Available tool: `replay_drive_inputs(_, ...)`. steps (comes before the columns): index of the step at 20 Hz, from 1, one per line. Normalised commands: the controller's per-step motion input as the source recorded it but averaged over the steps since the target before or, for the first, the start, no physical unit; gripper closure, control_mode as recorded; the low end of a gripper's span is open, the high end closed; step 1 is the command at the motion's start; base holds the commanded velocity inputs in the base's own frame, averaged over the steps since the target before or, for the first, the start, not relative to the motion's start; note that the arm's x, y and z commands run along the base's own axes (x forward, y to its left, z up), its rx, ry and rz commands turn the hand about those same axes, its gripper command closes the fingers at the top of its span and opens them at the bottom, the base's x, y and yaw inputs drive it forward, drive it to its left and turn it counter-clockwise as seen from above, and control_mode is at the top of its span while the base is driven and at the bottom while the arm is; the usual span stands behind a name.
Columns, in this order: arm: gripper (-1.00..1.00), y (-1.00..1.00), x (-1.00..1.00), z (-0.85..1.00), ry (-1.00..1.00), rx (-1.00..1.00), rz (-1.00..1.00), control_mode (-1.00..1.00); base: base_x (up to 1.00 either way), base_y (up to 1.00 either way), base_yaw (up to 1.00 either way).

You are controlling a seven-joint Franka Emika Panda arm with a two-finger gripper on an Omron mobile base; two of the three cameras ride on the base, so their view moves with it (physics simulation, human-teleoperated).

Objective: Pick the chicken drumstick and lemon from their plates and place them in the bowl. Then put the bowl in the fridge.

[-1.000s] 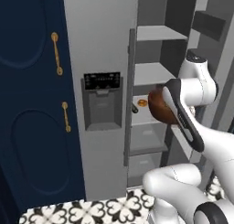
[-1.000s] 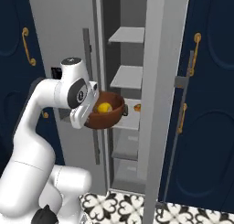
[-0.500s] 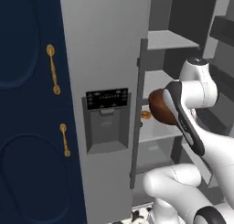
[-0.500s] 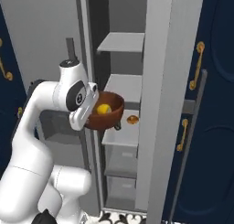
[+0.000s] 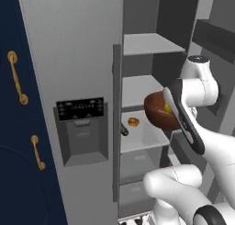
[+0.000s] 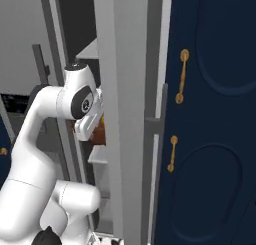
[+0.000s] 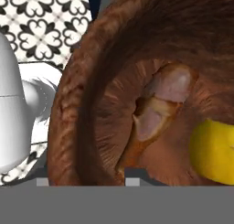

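My gripper is shut on the rim of the dark reddish-brown bowl, which it holds up before the open fridge. Inside the bowl lie the chicken drumstick, thick end up, and the yellow lemon at its right. From the left base view the bowl hangs just in front of the middle shelf, with a sliver of lemon showing past the arm. In the right base view a bit of the bowl peeks out behind the fridge's door edge. The plates are out of view.
On the middle shelf sit a small orange item and a dark one. Navy cabinets with gold handles flank the fridge. More pale shelves lie above and below. Patterned floor tiles show beneath the bowl.
Both base views have shifted and the fridge looms larger, so the base has driven closer. The bowl stays in the gripper and now hangs nearer the middle shelf.
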Motion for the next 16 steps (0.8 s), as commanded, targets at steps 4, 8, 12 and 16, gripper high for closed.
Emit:
replay_drive_inputs(4, 1.00, 0.00, 0.00, 0.00, 0.00, 0.00, 0.00, 1.00, 0.02, -0.05, 0.05)
replay_drive_inputs(8, 1.00, 0.00, 0.00, 0.00, 0.00, 0.00, 0.00, 1.00, -0.09, 0.35, 0.07)
replay_drive_inputs(12, 1.00, 0.00, 0.00, 0.00, 0.00, 0.00, 0.00, 1.00, 0.01, 0.19, 0.14)
replay_drive_inputs(16, 1.00, 0.00, 0.00, 0.00, 0.00, 0.00, 0.00, 1.00, 0.10, 0.20, 0.22)
